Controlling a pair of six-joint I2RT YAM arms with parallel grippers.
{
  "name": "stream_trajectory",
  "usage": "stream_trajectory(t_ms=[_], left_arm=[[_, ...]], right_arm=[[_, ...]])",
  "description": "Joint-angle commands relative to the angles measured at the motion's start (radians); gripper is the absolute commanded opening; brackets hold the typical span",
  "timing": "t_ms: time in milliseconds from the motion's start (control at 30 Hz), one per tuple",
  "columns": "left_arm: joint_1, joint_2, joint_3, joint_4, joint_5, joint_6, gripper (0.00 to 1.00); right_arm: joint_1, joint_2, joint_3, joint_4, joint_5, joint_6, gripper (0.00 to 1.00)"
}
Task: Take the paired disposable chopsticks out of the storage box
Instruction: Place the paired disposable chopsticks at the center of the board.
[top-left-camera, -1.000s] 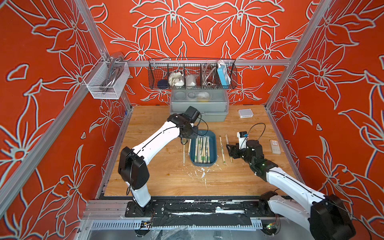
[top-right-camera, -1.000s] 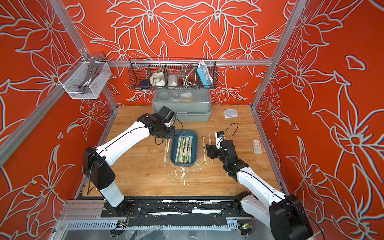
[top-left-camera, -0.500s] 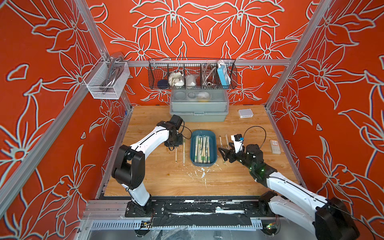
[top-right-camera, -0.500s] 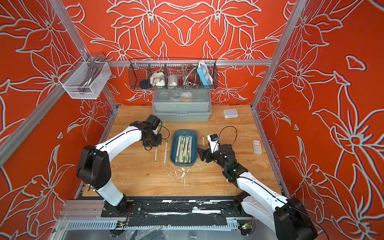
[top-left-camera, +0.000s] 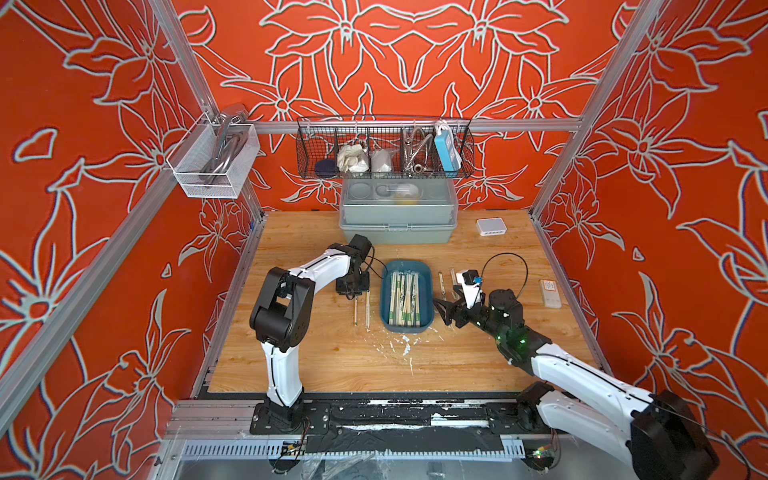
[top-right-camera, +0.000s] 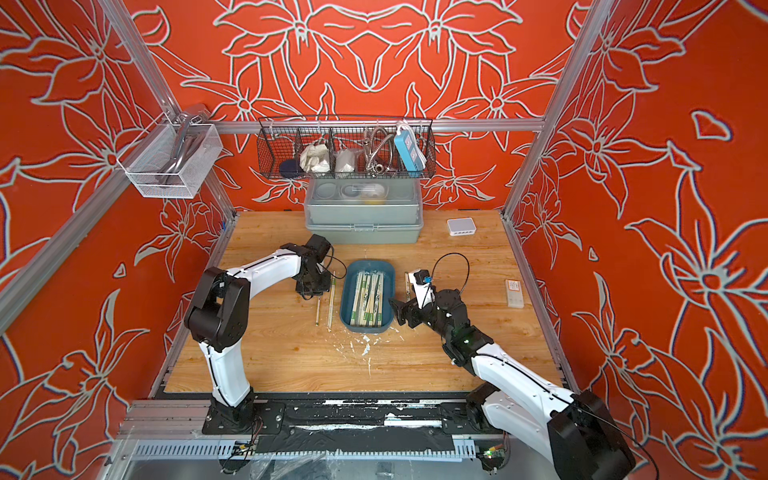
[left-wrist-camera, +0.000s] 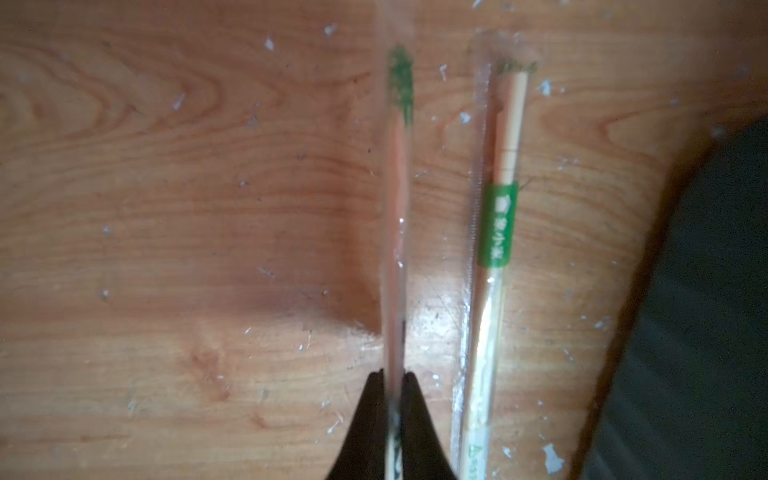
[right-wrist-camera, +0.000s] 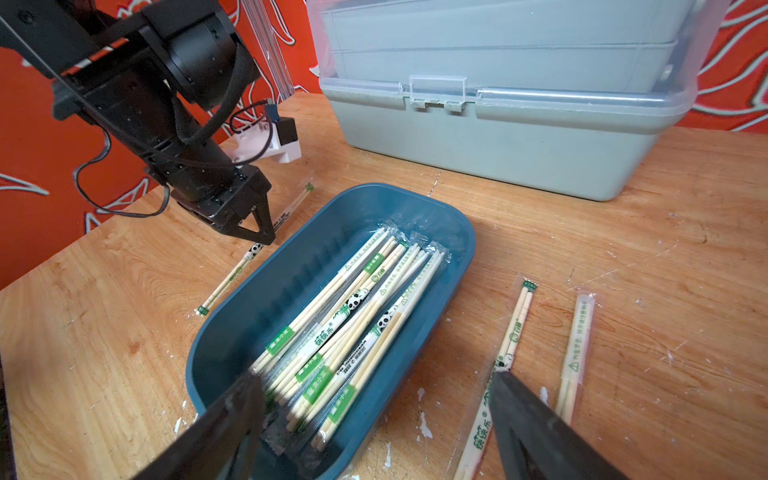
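Chopstick pair (left-wrist-camera: 397, 208), blurred, clamped in left end effector (left-wrist-camera: 394, 376); right end effector (right-wrist-camera: 376, 378) spread beside storage box (right-wrist-camera: 257, 299); lidded box (right-wrist-camera: 498, 137) behind.

Dark blue storage box (top-left-camera: 406, 326), green-printed wrappers (right-wrist-camera: 496, 243)

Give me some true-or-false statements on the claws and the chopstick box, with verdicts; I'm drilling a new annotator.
1. The left claw is shut on a wrapped chopstick pair. True.
2. The storage box is empty. False: several wrapped pairs lie in it.
3. The right claw is open and holds nothing. True.
4. The grey-green box has its lid off. False: the lid is on.
5. Three loose pairs lie on the table beside the storage box. True.
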Motion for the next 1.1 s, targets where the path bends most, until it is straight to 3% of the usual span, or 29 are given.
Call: stream_trajectory(t_ms=[0, 567, 800, 1067], left_arm=[[0.006, 0.027, 0.024, -0.021, 0.005, 0.012, 0.11], [0.006, 0.046, 0.025, -0.032, -0.011, -0.007, 0.22], [0.007, -0.007, -0.004, -0.011, -0.018, -0.011, 0.38], [0.006, -0.076, -0.022, -0.013, -0.020, -0.020, 0.40]], right_arm=[[0.009, -0.002, 0.007, -0.013, 0.034, -0.009, 0.90], [0.010, -0.012, 0.009, -0.031, 0.055, -0.008, 0.89], [0.010, -0.005, 0.015, -0.040, 0.068, -0.006, 0.89], [0.012, 0.002, 0.021, -0.046, 0.072, -0.006, 0.89]])
